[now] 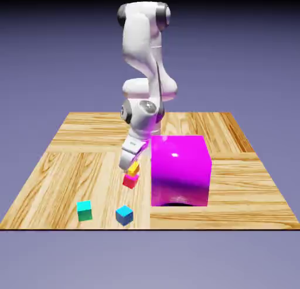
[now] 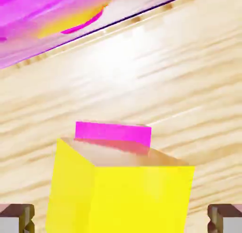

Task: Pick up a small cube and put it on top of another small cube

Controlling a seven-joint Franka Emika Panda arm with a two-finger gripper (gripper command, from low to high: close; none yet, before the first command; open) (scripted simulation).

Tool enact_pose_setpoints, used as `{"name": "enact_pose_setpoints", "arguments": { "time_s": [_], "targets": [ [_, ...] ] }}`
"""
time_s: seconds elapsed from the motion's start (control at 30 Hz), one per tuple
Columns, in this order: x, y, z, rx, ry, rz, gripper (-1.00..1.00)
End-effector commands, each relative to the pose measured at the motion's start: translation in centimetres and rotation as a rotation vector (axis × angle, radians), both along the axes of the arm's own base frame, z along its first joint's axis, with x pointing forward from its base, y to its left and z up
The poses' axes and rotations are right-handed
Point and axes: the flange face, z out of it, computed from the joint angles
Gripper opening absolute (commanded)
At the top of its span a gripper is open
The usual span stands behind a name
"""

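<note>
The small yellow cube (image 1: 134, 168) rests, slightly askew, on top of the small pink-red cube (image 1: 130, 181) on the wooden table, just left of the big magenta block. My gripper (image 1: 129, 163) hangs right over the yellow cube. In the hand view the yellow cube (image 2: 120, 194) fills the space between the grey fingertips (image 2: 16, 218), with a narrow gap on each side. My gripper (image 2: 120, 219) is open and not gripping it. A strip of the pink-red cube (image 2: 113, 134) shows beyond the yellow cube's top edge.
The large glossy magenta block (image 1: 180, 170) stands close on the exterior view's right of the stack and reflects it (image 2: 47, 19). A teal cube (image 1: 85, 210) and a blue cube (image 1: 124, 214) lie near the table's front edge (image 1: 146, 227).
</note>
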Motion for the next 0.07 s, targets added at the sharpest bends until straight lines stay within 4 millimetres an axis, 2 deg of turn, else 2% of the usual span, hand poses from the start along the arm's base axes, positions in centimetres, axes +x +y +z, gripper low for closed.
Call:
{"name": "enact_pose_setpoints", "arguments": {
  "time_s": [0.0, 0.03],
  "targets": [
    [-0.07, 0.18, 0.78, 0.004, 0.001, 0.001, 1.0],
    [-0.12, 0.28, 1.21, 0.006, 0.002, 0.001, 1.0]
  ]
}}
